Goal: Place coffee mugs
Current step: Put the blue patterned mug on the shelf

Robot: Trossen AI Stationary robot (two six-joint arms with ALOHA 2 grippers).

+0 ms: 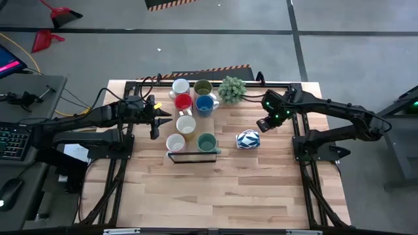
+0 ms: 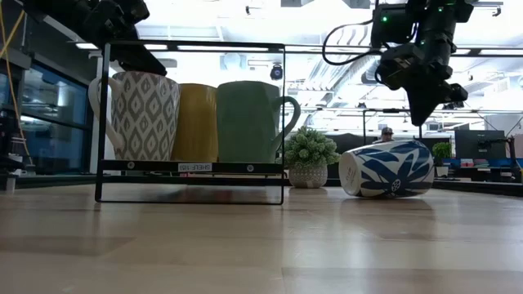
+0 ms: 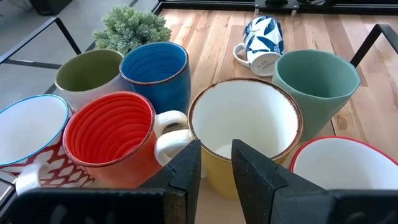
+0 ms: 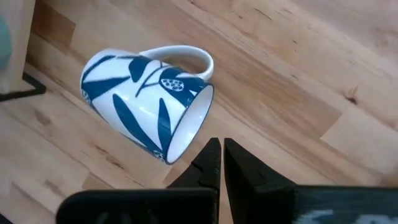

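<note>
Nearest the bottom of the high view, bare wooden table [image 1: 228,196]. Just above it, at frame centre, a thin black frame [image 1: 192,157] standing upright, seen in the low view as a rectangle around the front mugs.

Directly behind the frame, a patterned white mug [image 1: 175,142] at left and a teal mug [image 1: 206,141] at right, both upright. To the right of the teal one and apart from the group, a blue-and-white leaf mug [image 1: 247,139] lying on its side on the wood, handle uppermost in the right wrist view.

Next row up, a yellow mug [image 1: 186,125], upright, cream inside. Just left of it, the left gripper [image 1: 159,119], hanging above mug height – fingers a little apart, nothing seen between them.

Right of centre, the right gripper [image 1: 264,124], poised above and slightly beyond the leaf mug, not touching it in the low view – fingers closed together and empty.

Further up the frame, a red mug [image 1: 183,102] and a blue mug [image 1: 204,104] side by side. Behind those, a white mug with a red pattern [image 1: 181,85] and an olive green mug [image 1: 202,87], all upright and packed close.

Farthest back, at the upper middle near the table's far edge, a small green potted plant [image 1: 232,89], just right of the olive mug.
</note>
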